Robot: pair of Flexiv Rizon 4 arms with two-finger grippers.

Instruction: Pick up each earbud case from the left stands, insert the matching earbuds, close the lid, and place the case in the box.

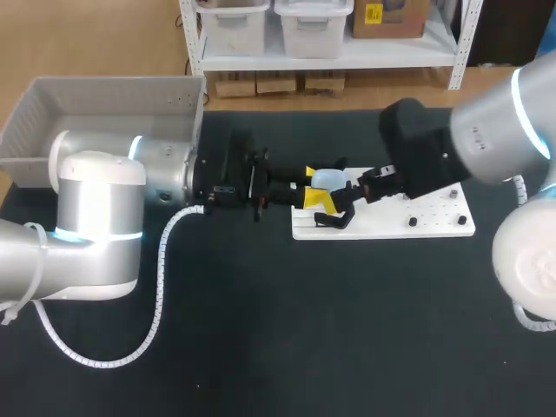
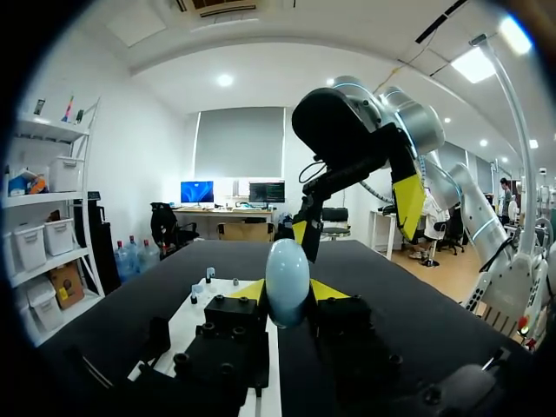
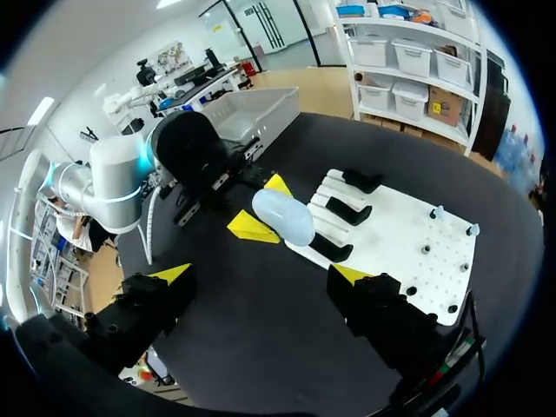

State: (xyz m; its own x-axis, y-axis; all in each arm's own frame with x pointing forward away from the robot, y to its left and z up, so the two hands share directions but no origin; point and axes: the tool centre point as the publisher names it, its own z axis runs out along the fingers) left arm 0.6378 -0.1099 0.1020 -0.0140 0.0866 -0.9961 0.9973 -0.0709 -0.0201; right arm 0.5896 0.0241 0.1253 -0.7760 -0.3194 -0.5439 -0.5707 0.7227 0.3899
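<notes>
Silver arms [image 1: 95, 217], black yellow-tipped jaws

We are in a robotics lab: our left arm [image 1: 95, 200] and right arm [image 1: 495, 130] hang over a black table [image 1: 261, 347] carrying a white pegged board [image 1: 434, 221], with a grey box [image 1: 52, 113] at upper left.

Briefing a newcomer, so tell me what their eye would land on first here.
The pale blue earbud case, pinched between the yellow tips of the left gripper over the left end of the white board. Next, the right gripper, open and pointed at the case from the opposite side, and the grey box at the table's far left corner.
</notes>
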